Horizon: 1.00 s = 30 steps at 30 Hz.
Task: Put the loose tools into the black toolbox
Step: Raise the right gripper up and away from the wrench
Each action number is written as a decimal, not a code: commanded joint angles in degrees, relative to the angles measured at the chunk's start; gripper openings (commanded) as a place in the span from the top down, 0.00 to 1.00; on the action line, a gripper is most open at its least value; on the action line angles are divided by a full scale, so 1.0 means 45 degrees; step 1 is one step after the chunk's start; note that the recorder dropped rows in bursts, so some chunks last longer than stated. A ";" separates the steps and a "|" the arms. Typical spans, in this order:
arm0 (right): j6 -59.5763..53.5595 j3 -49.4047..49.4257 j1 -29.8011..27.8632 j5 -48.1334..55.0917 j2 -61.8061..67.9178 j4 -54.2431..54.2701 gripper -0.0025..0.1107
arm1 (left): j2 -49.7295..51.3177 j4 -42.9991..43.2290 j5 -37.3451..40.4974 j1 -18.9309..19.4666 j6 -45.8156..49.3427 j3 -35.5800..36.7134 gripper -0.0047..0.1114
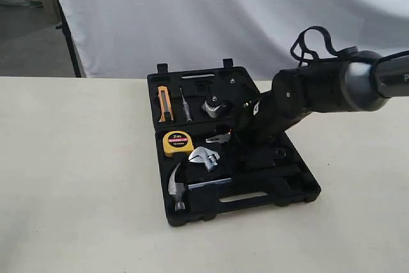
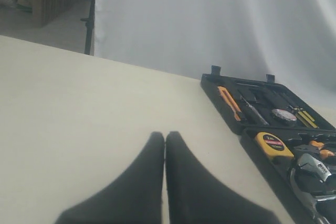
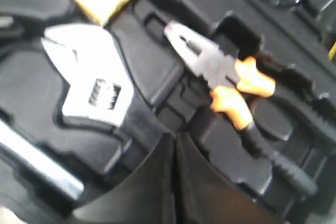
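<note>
A: Hovering with right hand (image 3: 174,141) clenched, empty, over wrench (image 3: 89,90); keeping left hand (image 2: 165,139) clenched over bench (image 2: 63,103).
B: Seeing wrench and hammer (image 1: 180,187) lying in toolbox (image 1: 300,196) already, roll (image 2: 286,115) seemingly too. Probably worth pressing wrench flat, steering clear of pliers (image 3: 231,85).
A: Reading "2m" on tape measure (image 1: 177,143); not making out the rest.

Table: pale cream top (image 1: 77,177), smooth and matt.
On it: one black toolbox (image 1: 300,177), opened out, both halves lying flat on the top.
Tabletop around the toolbox, exterior view: a wide stretch to its left, narrower strips to its right and in front.
Far edge: runs just behind the toolbox.
</note>
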 commanded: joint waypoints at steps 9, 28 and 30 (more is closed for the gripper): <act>-0.0139 -0.0922 0.1091 -0.0190 0.2437 0.0311 0.98 | -0.0041 0.0056 -0.0092 0.0322 -0.0061 -0.0034 0.95; 0.0457 -0.1150 0.1091 0.0056 -0.0289 0.0311 0.98 | -0.0041 0.0056 -0.0092 0.0322 -0.0061 -0.0034 0.95; 0.0544 -0.1150 0.1091 0.0394 -0.1014 0.0311 0.98 | -0.0041 0.0056 -0.0092 0.0322 -0.0061 -0.0034 0.95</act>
